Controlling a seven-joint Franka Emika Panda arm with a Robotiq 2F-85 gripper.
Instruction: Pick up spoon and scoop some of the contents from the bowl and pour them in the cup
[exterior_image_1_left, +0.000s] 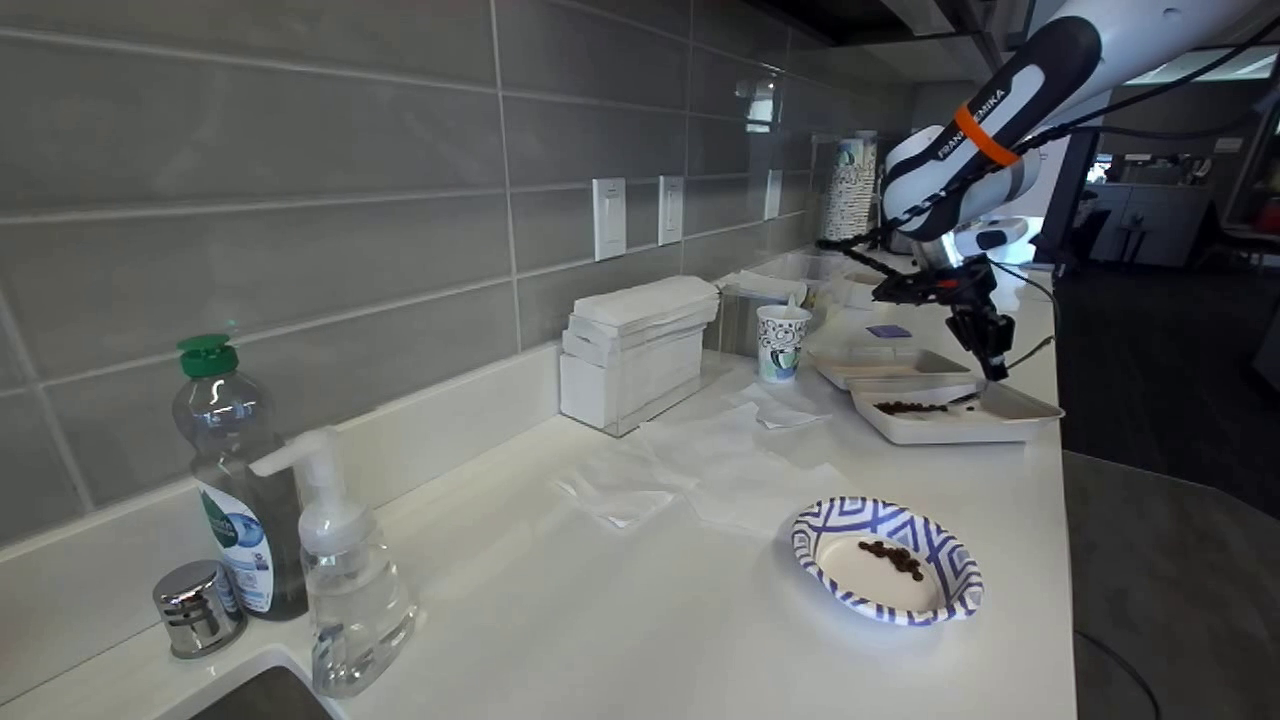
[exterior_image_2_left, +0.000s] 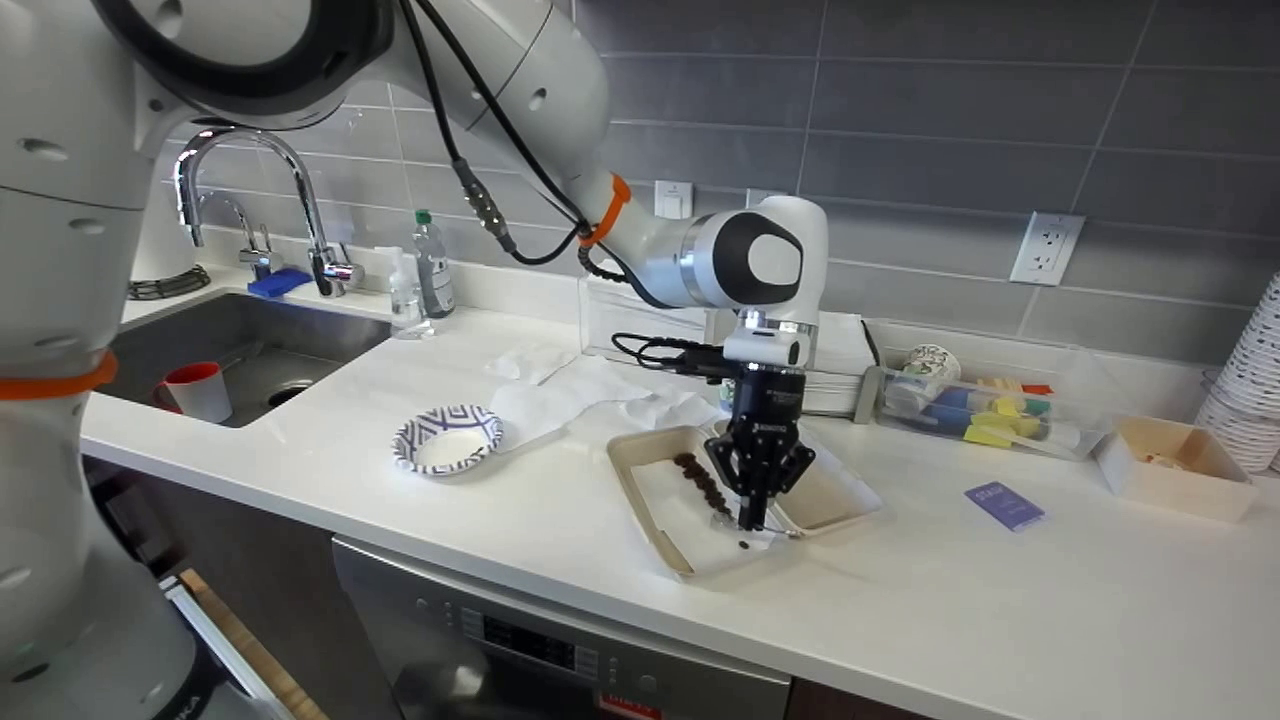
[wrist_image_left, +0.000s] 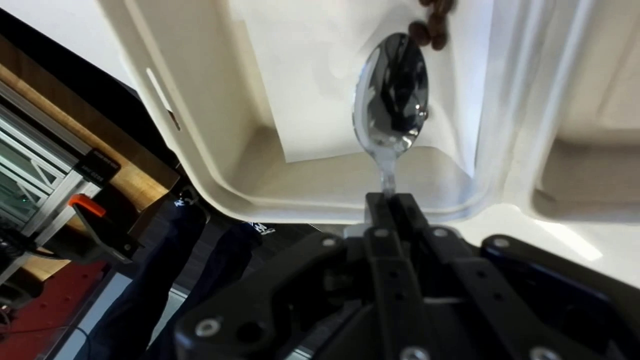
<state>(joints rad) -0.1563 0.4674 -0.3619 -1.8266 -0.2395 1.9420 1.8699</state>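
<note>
Gripper (wrist_image_left: 389, 196): fingers clamped on the handle of the spoon (wrist_image_left: 392, 95), its head over the white dish (exterior_image_1_left: 955, 431) of brown bits (exterior_image_2_left: 703, 485). Loose napkins (exterior_image_1_left: 735, 470) lie between the patterned plate (exterior_image_1_left: 860, 588) and the cup (exterior_image_1_left: 779, 340), near the napkin holder (exterior_image_1_left: 665, 375). The arm (exterior_image_2_left: 540, 110) reaches over the counter (exterior_image_2_left: 1000, 620), gripper pointing down.

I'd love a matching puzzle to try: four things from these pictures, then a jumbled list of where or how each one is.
Things
1. metal spoon
2. red-and-white mug
3. paper cup
4. white square dish

Clues
A. in the sink
B. printed pattern on its side
C. dark brown bits inside
D. clamped in the tool

Pairs: 1-D, 2-A, 3-B, 4-C
</note>
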